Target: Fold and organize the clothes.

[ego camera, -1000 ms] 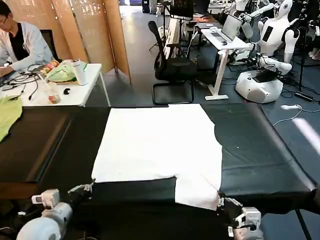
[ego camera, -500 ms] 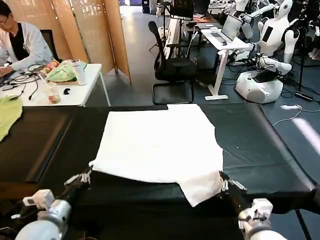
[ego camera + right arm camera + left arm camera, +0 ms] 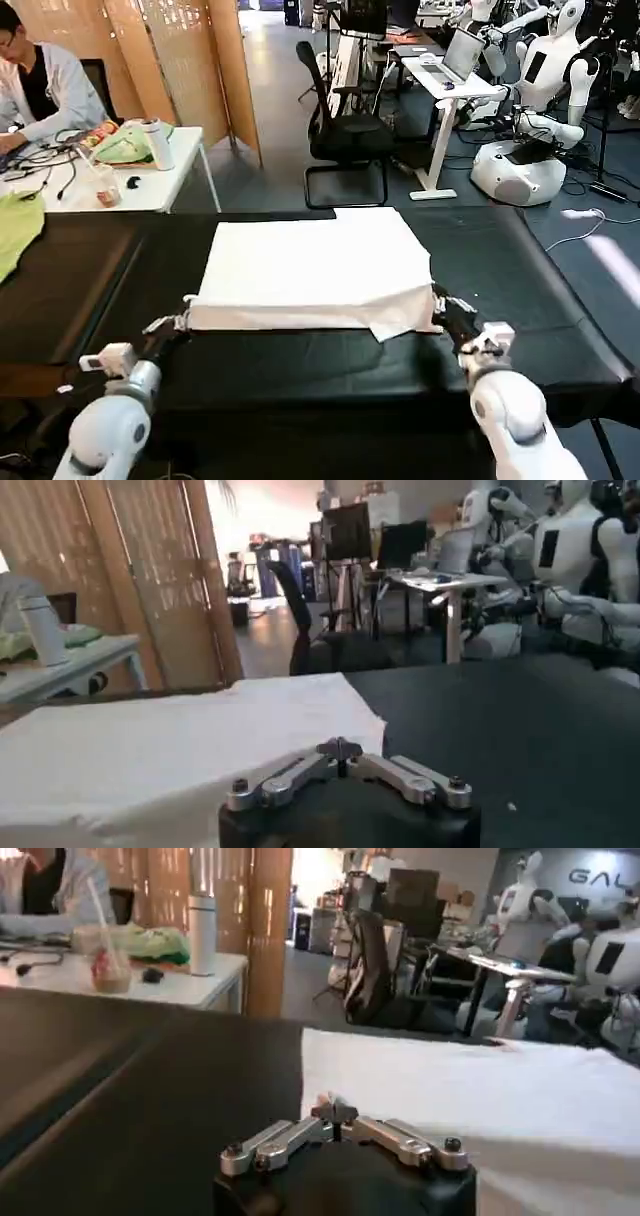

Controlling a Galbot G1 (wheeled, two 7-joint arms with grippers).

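White T-shirt (image 3: 312, 268) spread on the black table (image 3: 520, 300), roughly at its middle, with the near edge lifted and doubled back toward the far side, so a thick rolled fold runs across the front. Print not visible anywhere on the cloth; far sleeve lying open at the shirt's far right, near sleeve hanging at the right end of the fold. Ragged corner of fabric hanging lower at the right end of the fold.

Left gripper (image 3: 178, 322) at the fold's near left corner, touching the cloth edge. Fingertips buried against the fabric in the head view; in the left wrist view (image 3: 336, 1116) linkage bars drawn in to a meeting point, fingers pressed together, though whether cloth sits between them cannot be told, since the tips hide behind the gripper body. Shirt (image 3: 470, 1098) seen there as a white slab just beyond the tips.

Right gripper (image 3: 443, 305) at the near right corner of the fold, also against the cloth. Same drawn-in linkage in the right wrist view (image 3: 341, 750), fingers together, tips hidden by the black housing; grasp on fabric not confirmable. White cloth (image 3: 190, 745) lying close ahead of it.

Light green cloth (image 3: 15, 232) cut off at the table's far left edge. Beyond, a white side table (image 3: 170, 180) with clutter too small to identify.
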